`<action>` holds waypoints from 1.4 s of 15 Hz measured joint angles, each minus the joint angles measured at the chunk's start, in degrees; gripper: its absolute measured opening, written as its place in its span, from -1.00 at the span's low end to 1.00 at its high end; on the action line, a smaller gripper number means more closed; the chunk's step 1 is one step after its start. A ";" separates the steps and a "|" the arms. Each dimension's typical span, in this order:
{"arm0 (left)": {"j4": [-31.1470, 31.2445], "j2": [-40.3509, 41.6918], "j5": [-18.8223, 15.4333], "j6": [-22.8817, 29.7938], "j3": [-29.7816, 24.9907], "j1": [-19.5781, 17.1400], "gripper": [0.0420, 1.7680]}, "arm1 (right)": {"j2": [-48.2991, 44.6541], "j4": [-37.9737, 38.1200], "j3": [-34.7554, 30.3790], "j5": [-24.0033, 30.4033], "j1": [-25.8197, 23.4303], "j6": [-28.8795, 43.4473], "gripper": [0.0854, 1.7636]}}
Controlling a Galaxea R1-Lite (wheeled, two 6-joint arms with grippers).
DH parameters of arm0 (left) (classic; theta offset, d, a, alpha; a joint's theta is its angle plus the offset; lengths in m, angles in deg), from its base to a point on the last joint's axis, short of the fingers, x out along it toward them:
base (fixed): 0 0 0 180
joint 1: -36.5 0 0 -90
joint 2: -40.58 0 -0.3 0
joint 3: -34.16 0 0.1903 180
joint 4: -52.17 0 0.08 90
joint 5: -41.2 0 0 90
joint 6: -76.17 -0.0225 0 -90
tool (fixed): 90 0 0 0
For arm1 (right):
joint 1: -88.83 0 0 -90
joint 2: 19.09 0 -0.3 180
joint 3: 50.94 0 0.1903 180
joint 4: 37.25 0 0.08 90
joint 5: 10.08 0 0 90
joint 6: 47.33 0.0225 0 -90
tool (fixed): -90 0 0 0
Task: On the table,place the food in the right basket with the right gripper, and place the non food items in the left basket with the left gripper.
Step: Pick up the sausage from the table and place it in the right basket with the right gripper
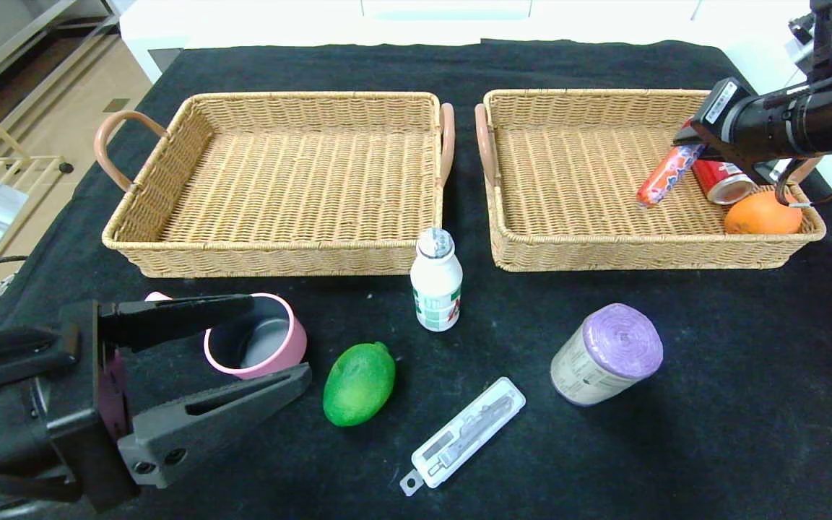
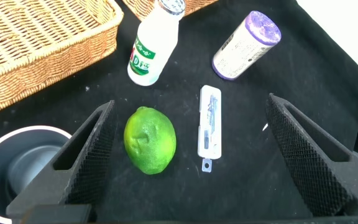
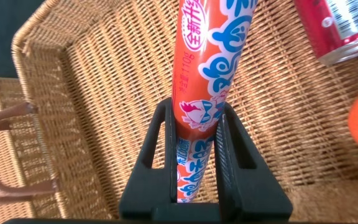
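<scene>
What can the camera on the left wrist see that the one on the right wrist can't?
Only the left wrist view shows the lime, white bottle, purple-topped roll, packaged tool and pink cup, with the left gripper open. Only the right wrist view shows the right gripper shut on the sausage stick, beside a red can. Both show wicker basket.

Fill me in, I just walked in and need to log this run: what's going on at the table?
A robot is sorting items into two baskets. Its right gripper is shut on a sausage stick over the right basket, which already holds a red can and an orange. The left gripper hangs open near the pink cup. The lime, milk bottle, bag roll and packaged tool lie on the table; the left basket is empty.
</scene>
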 joint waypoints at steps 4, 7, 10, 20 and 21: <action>0.05 0.00 0.00 0.00 0.05 0.06 0.94 | 2.23 -4.24 -0.11 0.12 0.41 0.17 -0.58; 0.02 0.00 0.00 0.00 0.06 0.06 0.94 | 2.73 -4.22 -0.22 0.17 0.61 0.17 -0.58; 0.02 0.00 0.00 0.00 0.06 0.09 0.94 | 2.80 -4.11 -0.35 0.17 0.63 0.17 -0.19; 0.00 0.04 0.00 -0.34 0.06 0.02 0.94 | 0.72 -3.95 -3.02 0.26 1.22 0.02 0.62; 0.02 0.04 0.00 -0.34 0.06 0.02 0.94 | -0.37 -3.89 -4.27 0.30 1.58 -0.28 0.66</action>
